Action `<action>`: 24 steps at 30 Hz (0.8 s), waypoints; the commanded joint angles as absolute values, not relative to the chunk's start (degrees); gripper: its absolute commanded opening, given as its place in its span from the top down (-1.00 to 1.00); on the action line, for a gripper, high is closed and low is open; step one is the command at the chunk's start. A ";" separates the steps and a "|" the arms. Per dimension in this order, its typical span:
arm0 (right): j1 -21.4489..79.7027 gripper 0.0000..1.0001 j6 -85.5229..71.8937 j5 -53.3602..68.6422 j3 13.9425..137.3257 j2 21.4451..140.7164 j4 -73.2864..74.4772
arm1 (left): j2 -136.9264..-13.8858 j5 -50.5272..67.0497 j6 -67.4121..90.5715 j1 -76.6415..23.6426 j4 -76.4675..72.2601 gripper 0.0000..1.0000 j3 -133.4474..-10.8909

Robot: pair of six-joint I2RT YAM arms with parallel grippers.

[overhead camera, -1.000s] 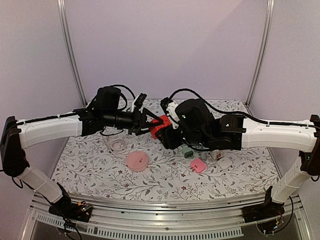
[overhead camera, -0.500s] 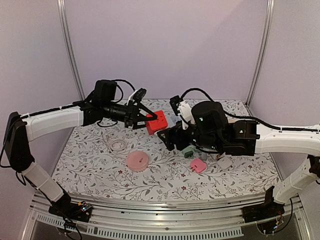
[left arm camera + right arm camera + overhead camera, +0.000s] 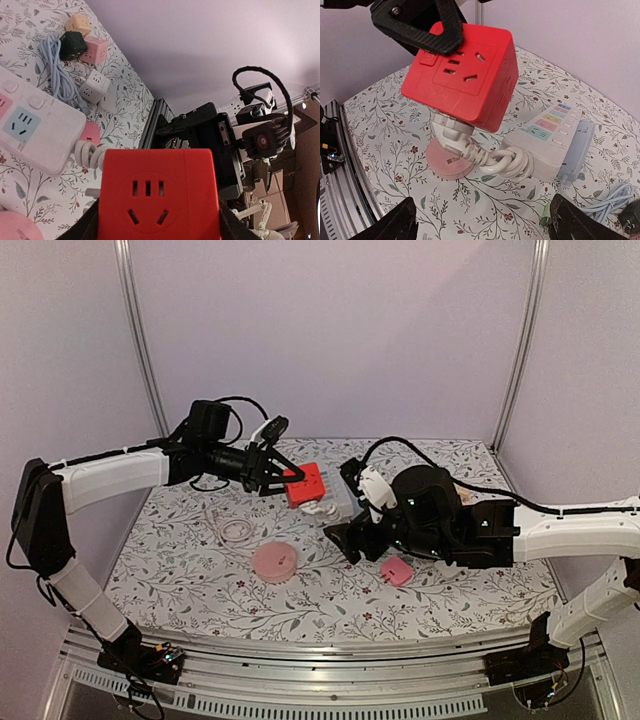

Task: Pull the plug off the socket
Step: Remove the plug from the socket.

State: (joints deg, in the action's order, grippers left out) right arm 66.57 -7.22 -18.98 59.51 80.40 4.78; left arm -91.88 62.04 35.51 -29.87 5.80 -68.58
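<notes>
Moved since the earlier views: the right gripper [image 3: 485,221], which we logged close against the red socket cube [image 3: 303,485] a second ago, now sits lower and nearer the arm bases, well apart from the cube. The left gripper [image 3: 290,479] has drawn the cube back toward its own side, off the table [image 3: 170,575].

Item, left gripper: closed on the socket cube, with one finger lying across the cube's upper corner in the right wrist view. The cube is held tilted in the air.

Item, right gripper: fingers spread wide at the two lower corners of its own view, nothing between them.

Item, plug [image 3: 449,134]: white, seated in the downward face of the cube. We see no gap between plug body and cube. Its cord [image 3: 496,160] runs in a short coil to the white power strip [image 3: 545,134] lying on the table.

Item, pink disc [image 3: 451,162]: on the table below the plug, not involved.

Assessment: we judge that the arms parted without the plug coming free, so the task stands undone. We expect the right gripper must return, close on the plug body rather than the cord, and pull straight out while the left holds the cube fixed. Risk noted: the short cord could drag the strip.
</notes>
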 commanded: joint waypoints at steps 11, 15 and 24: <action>66.46 -0.71 8.95 -11.65 50.82 77.79 -10.30 | -90.84 68.33 30.55 -32.58 10.10 0.90 -69.40; 66.51 -0.67 12.39 -10.48 51.47 80.07 -10.77 | -90.55 69.14 29.68 -33.47 11.14 0.91 -70.05; 66.60 -0.53 14.06 -8.46 52.20 82.06 -10.59 | -89.57 69.60 29.24 -33.93 11.50 0.93 -70.31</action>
